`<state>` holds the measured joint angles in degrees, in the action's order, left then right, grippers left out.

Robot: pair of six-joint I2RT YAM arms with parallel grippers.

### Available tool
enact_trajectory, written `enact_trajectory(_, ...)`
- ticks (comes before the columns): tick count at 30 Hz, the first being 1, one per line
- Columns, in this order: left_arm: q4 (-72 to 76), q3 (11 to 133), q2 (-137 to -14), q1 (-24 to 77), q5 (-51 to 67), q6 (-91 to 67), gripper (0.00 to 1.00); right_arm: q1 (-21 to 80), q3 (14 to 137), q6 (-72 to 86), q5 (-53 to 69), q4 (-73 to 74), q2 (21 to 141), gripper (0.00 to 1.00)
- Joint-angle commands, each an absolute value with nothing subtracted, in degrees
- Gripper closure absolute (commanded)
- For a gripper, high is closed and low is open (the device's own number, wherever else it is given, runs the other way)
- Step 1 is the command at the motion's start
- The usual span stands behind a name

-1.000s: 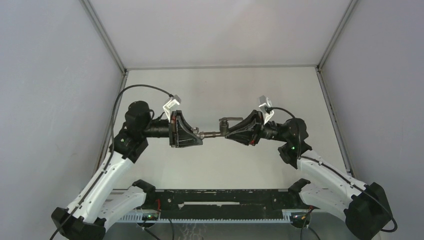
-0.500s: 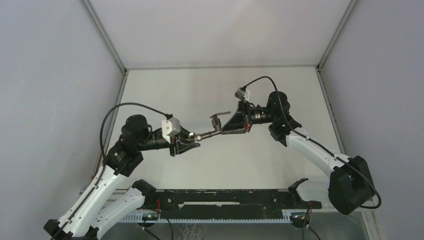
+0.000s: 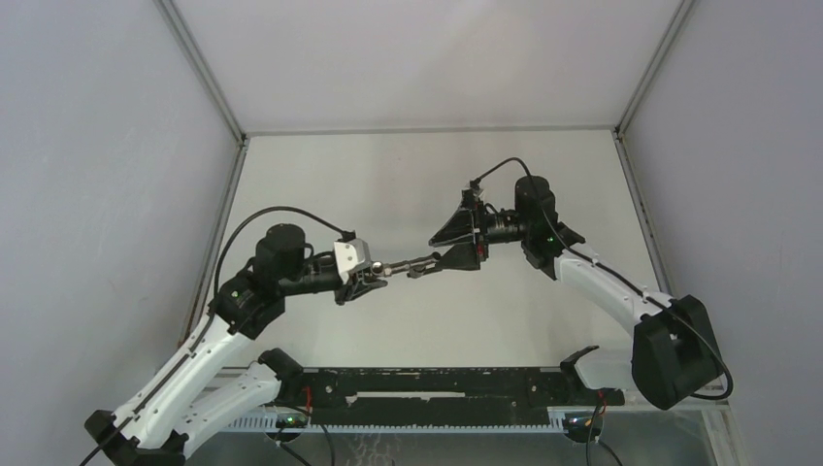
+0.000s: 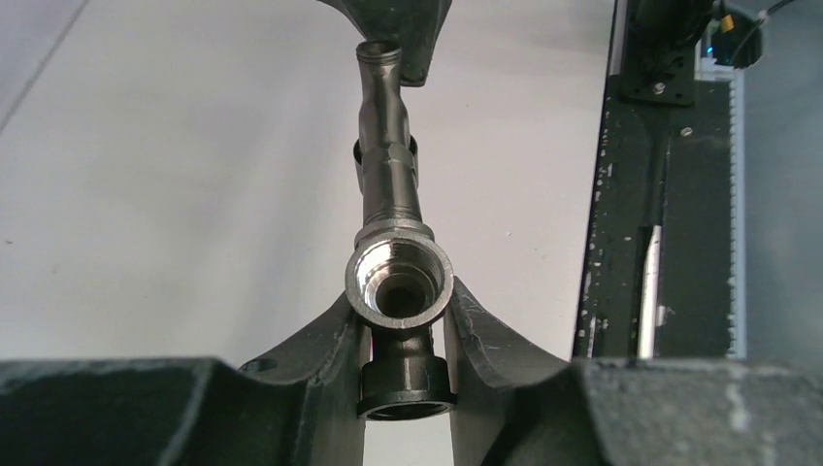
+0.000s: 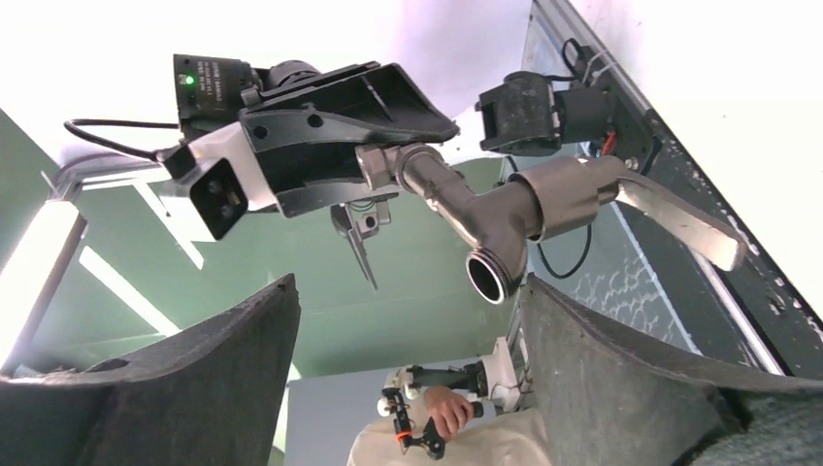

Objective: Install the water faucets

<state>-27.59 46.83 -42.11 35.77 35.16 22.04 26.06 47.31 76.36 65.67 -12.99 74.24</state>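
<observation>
The water faucets are joined into one slim grey metal tap (image 3: 412, 264), held in the air over the table's middle. My left gripper (image 3: 364, 279) is shut on its stubby threaded fitting (image 4: 399, 282), and the stem (image 4: 388, 155) runs away from it. The right wrist view shows the stem's spout (image 5: 493, 272) and thin lever handle (image 5: 679, 221) sticking out of the left gripper (image 5: 330, 146). My right gripper (image 3: 448, 241) stands open around the stem's far end, its jaws spread wide. The spout sits close to its right finger (image 5: 621, 369); contact is unclear.
A black rail (image 3: 437, 388) runs along the near table edge between the arm bases. Grey walls enclose the pale table (image 3: 427, 165) on three sides. A person holding a hand controller (image 5: 437, 417) appears low in the right wrist view.
My right gripper has opened and let go of the stem. The left arm still holds the tap, which has swung lower and flatter, with the lever handle no longer sticking up.
</observation>
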Motion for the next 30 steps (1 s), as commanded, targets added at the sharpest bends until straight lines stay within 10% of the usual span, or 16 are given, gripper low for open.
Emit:
enact_trajectory(1,-21.5,49.1,-41.9,32.5,41.2,13.5,1.00,25.4,48.3,69.9,63.7,-6.3,70.9,0.09)
enact_trajectory(13,-10.6,50.6,-44.7,25.0,53.8,-9.4,1.00,21.5,51.5,34.4,54.8,12.1,56.7,0.13)
enact_trajectory(20,-6.3,52.6,-44.2,24.7,58.6,-17.9,1.00,25.7,37.1,23.6,47.6,-17.6,42.1,0.01)
enact_trajectory(30,-2.4,52.5,-44.1,24.6,61.4,-21.5,1.00,30.4,40.6,31.9,53.6,-29.4,52.9,0.00)
